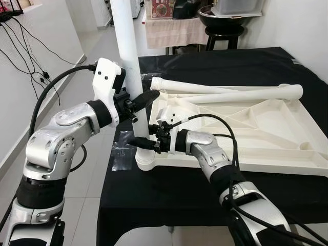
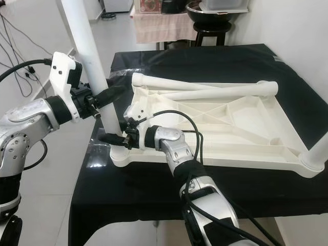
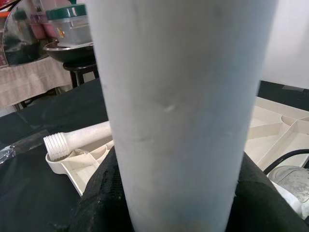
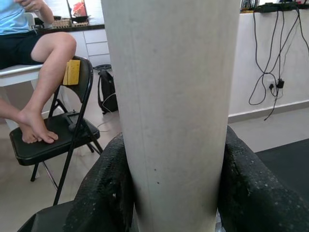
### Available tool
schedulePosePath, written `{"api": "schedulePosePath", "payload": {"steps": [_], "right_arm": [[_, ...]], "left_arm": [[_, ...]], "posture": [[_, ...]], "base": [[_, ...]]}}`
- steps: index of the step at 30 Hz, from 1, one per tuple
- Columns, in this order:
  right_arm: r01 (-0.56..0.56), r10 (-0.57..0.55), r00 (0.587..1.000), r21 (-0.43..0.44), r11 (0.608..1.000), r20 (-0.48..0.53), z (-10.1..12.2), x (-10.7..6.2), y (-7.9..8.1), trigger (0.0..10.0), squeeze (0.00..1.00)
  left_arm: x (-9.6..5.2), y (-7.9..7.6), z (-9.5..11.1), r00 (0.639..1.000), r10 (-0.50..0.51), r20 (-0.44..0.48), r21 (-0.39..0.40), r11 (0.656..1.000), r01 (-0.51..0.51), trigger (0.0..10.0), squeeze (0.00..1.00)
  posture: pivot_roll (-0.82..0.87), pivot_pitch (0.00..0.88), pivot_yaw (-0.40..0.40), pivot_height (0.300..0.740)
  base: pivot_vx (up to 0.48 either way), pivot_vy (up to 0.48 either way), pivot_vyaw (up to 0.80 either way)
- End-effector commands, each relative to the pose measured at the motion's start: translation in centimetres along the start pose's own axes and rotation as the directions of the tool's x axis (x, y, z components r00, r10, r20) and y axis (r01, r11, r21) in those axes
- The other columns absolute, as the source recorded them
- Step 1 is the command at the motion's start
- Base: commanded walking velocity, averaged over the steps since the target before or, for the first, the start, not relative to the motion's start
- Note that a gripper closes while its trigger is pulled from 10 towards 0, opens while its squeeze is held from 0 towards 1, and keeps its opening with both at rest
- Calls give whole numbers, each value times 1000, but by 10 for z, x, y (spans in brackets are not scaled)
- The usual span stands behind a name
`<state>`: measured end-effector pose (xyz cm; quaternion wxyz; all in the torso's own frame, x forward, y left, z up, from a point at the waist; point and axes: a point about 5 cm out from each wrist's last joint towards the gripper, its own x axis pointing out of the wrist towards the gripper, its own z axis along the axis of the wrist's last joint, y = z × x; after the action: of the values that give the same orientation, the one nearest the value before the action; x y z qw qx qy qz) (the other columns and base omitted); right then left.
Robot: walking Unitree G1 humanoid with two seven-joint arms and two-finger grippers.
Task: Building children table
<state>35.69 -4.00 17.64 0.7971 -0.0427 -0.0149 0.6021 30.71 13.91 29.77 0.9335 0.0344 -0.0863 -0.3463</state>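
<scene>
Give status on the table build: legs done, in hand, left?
Done: one leg stands in the near-right corner of the upturned tabletop. In hand: both the left gripper and right gripper clamp an upright leg at the near-left corner socket. Left: two loose legs lying across the tabletop.

Left gripper [image 1: 139, 105] above right gripper [image 1: 143, 142], jaws clamped.

A white table leg [image 1: 128, 61] was held upright in the corner socket of the overturned white table panel [image 1: 266, 133]. Two loose legs [image 1: 230, 92] were laid across the panel's far side.
</scene>
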Motion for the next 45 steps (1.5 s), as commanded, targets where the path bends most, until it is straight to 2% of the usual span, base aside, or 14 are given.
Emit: {"api": "schedulePosePath", "payload": {"steps": [1,3,4,5,11,18,20,21,26,38,39,40,41,45], "right_arm": [[-35,34,999,42,999,15,-5,0,3,0,0],[-43,42,999,36,998,23,-6,-3,1,0,0],[-32,32,999,23,999,26,-6,-6,0,0,0],[-16,16,1000,0,1000,21,-7,-8,-1,0,0],[32,-33,999,-42,999,-19,-12,-11,-1,0,0],[628,-639,757,-122,769,-136,-37,-5,2,0,0],[628,-639,757,-122,769,-136,-37,-5,2,0,0],[577,-582,807,-81,813,-100,-39,11,23,0,0],[413,-413,910,-19,910,-11,-32,45,63,0,0],[389,-389,921,-12,921,5,-29,47,67,0,0],[402,-402,916,-17,916,2,-28,47,69,0,0],[402,-402,916,-17,916,2,-28,47,69,0,0],[410,-410,912,-21,912,-1,-26,47,71,0,0],[428,-429,903,-26,903,-11,-23,46,74,0,0]], "left_arm": [[-6,5,0,999,27,-27,40,999,-26,0,0],[-5,4,0,999,25,-28,40,999,-24,0,0],[-5,6,1,999,41,-11,41,998,-40,6235,1000],[-5,5,3,999,32,-3,43,999,-32,10000,1000],[-5,5,4,999,42,7,41,998,-43,10000,1000],[-9,14,2,993,120,-4,27,992,-120,10000,1000],[-9,14,2,993,120,-4,27,992,-120,10000,1000],[-4,12,0,994,106,-14,29,994,-105,10000,0],[1,12,-1,994,104,-21,37,994,-103,10000,0],[-5,15,-5,992,117,-38,44,992,-116,10000,0],[-4,15,-4,993,109,-32,38,993,-108,3804,0],[-4,15,-4,993,109,-32,38,993,-108,3804,0],[-4,13,-4,995,94,-30,35,995,-93,0,0],[-3,10,-4,997,70,-26,32,997,-70,0,0]], "posture": [[-7,54,46,740],[-9,53,47,740],[-11,52,46,740],[-12,53,43,740],[-6,54,34,740],[-15,59,27,740],[-15,59,27,740],[-22,54,49,740],[-16,51,47,740],[-17,53,47,740],[-20,53,46,740],[-20,53,46,740],[-24,53,47,740],[-22,56,46,740]], "base": [[0,0,0],[0,0,0],[0,0,0],[0,0,0],[0,0,0],[0,0,0],[0,0,0],[0,0,0],[0,0,0],[0,0,0],[0,0,0],[0,0,0],[0,0,0],[0,0,0]]}}
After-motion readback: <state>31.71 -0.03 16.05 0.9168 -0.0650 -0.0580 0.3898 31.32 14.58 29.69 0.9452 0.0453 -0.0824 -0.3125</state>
